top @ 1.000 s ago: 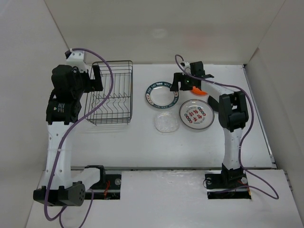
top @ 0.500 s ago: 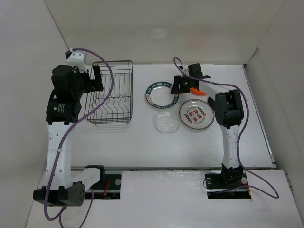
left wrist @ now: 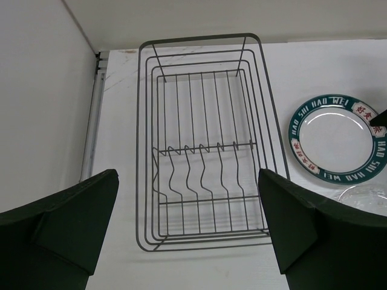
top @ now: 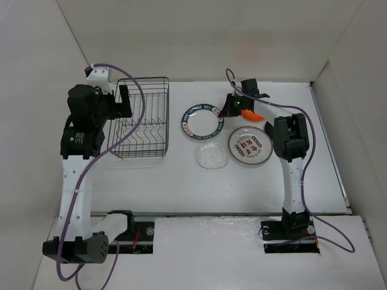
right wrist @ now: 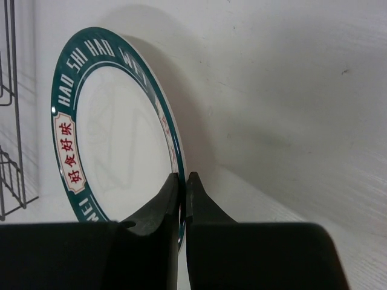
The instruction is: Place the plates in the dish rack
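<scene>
The right gripper (right wrist: 183,181) pinches the green-rimmed plate (right wrist: 115,139) by its rim, just right of the dish rack (left wrist: 199,37), probably to tilt it upright; the left gripper (left wrist: 187,205) hangs spread apart above the rack.

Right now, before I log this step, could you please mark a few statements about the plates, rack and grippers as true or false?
1. The dish rack holds no plates. True.
2. The right gripper is shut on the rim of the green-rimmed plate. True.
3. The left gripper is clamped on the rack's wire. False: it is open, holding nothing.
4. The clear glass plate is stacked on the red-marked plate. False: it lies on the table beside it.
5. The orange plate stands in the rack. False: it lies by the right gripper, partly hidden.
</scene>
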Motion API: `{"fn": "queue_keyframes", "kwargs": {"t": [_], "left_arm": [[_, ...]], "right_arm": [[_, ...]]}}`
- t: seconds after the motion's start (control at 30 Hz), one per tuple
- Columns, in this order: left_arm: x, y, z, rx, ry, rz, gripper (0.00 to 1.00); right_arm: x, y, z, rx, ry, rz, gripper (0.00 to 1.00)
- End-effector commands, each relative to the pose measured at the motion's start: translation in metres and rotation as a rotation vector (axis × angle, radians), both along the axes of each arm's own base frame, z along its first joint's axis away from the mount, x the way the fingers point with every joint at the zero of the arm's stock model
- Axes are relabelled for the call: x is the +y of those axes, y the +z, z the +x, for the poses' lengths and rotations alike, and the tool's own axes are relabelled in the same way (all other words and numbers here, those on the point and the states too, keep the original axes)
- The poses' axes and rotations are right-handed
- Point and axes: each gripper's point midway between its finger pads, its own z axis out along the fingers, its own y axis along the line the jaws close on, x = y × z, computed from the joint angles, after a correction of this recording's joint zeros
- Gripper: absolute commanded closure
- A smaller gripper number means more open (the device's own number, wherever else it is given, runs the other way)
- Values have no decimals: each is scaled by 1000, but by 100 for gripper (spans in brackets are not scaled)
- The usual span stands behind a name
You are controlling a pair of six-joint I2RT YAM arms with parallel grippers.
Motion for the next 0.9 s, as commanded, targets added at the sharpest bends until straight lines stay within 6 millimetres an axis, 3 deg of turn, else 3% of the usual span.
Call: {"fn": "queue_keyframes", "kwargs": {"t": [0.0, 0.13, 0.23, 0.27, 0.33, 0.37, 0.4, 0.53, 0.6, 0.63, 0.77, 0.87], "left_arm": [[-1, 9, 1, -53, -7, 2, 0], [-2, 9, 1, -53, -16, -1, 0], [-4, 11, 2, -64, -22, -14, 0], [-7, 14, 3, -73, -33, -17, 0], [-14, 9, 6, -63, -72, -28, 0], [-18, 11, 7, -75, -103, -19, 0], [-23, 6, 6, -64, -138, -19, 0], [-48, 6, 13, -81, -280, -46, 0], [-56, 11, 18, -86, -322, -67, 0], [-66, 11, 25, -71, -377, -96, 0], [-99, 9, 38, -18, -561, -186, 0], [-122, 2, 36, 29, -697, -252, 0]], "right_arm": [[-13, -13, 10, 2, -54, -54, 100], [-21, 15, 26, -60, -160, -28, 100], [-35, 71, 40, -161, -264, -17, 100], [-36, 103, 41, -214, -294, 11, 100], [-49, 136, 44, -295, -368, 2, 100], [-53, 148, 42, -325, -393, 7, 100], [-58, 182, 36, -383, -416, 17, 100], [-67, 234, 14, -491, -454, -15, 100], [-53, 241, -2, -509, -398, -13, 100], [-51, 254, -12, -532, -372, 5, 100], [-16, 278, -46, -598, -195, 104, 100], [14, 293, -72, -658, -58, 164, 100]]}}
